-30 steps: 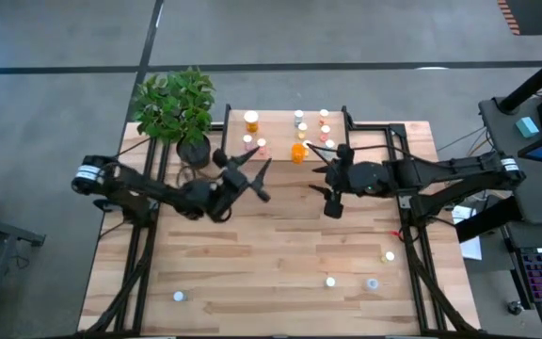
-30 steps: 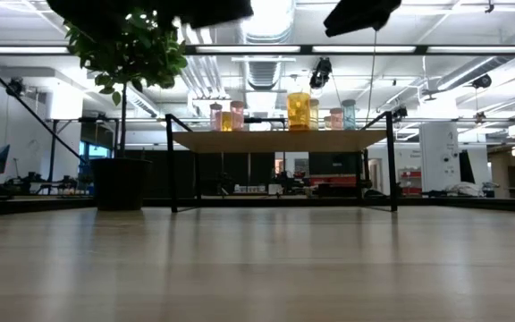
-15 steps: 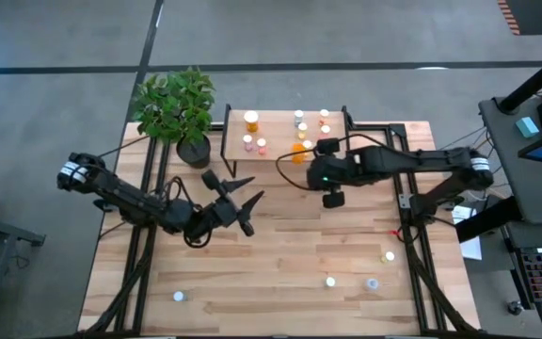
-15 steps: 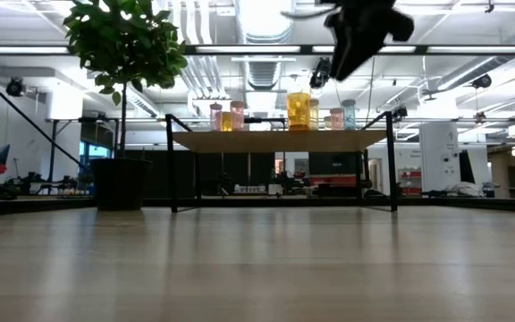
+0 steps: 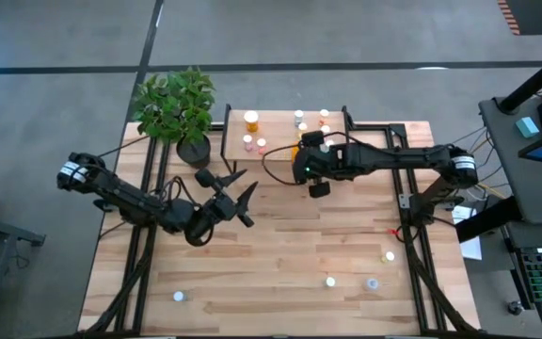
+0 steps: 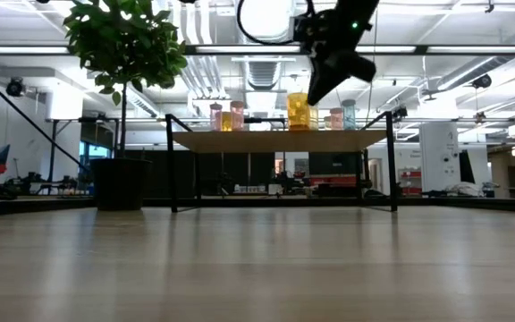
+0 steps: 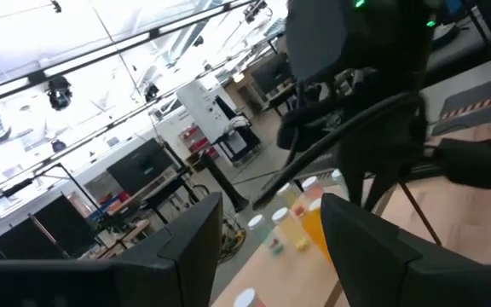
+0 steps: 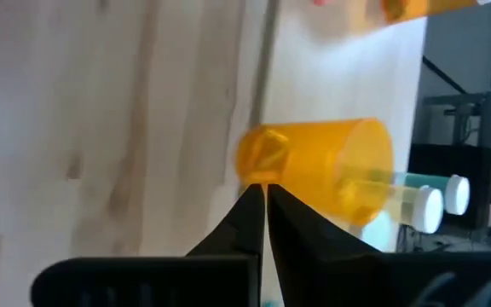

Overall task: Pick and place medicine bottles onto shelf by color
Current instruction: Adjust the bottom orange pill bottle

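- Near edge of the bench [image 5: 280,254]: four small bottles [image 5: 330,282] wait unsorted.
- Mid-bench: left tool [image 5: 236,196] hovers, fingers apart, empty.
- Far: right tool [image 5: 301,158], clenched empty, sits beside the large orange bottle [image 8: 326,167] on the shelf [image 5: 276,127].

Shelf [image 6: 280,140] stands far across the bench [image 6: 257,268]; a row of bottles on top, large orange bottle [image 6: 299,111] central. Right pincer [image 6: 316,89] hangs above, just beside it. Potted plant [image 6: 122,54] stands left of shelf.
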Robot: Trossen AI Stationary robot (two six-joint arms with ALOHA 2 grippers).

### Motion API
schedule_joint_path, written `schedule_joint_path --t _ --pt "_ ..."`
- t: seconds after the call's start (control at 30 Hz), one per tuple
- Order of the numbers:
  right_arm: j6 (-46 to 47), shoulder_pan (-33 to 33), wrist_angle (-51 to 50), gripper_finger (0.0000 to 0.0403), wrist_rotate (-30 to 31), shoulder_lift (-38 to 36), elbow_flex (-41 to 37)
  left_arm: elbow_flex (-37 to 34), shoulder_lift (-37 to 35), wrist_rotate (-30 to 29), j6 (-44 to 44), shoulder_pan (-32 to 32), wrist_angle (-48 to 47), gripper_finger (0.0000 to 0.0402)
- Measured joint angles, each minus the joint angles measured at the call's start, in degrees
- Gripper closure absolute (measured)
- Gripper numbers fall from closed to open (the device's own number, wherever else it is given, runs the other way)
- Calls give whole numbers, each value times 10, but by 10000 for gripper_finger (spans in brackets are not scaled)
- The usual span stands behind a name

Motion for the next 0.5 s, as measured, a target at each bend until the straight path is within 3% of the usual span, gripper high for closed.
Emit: schedule_joint_path --t 0.27,0.5 --pt "-22 -20 60 394 1 27 0 -2 0 0 1 0 0 218" --pt "-14 -18 31 394 1 28 0 -7 0 0 0 7 0 218"
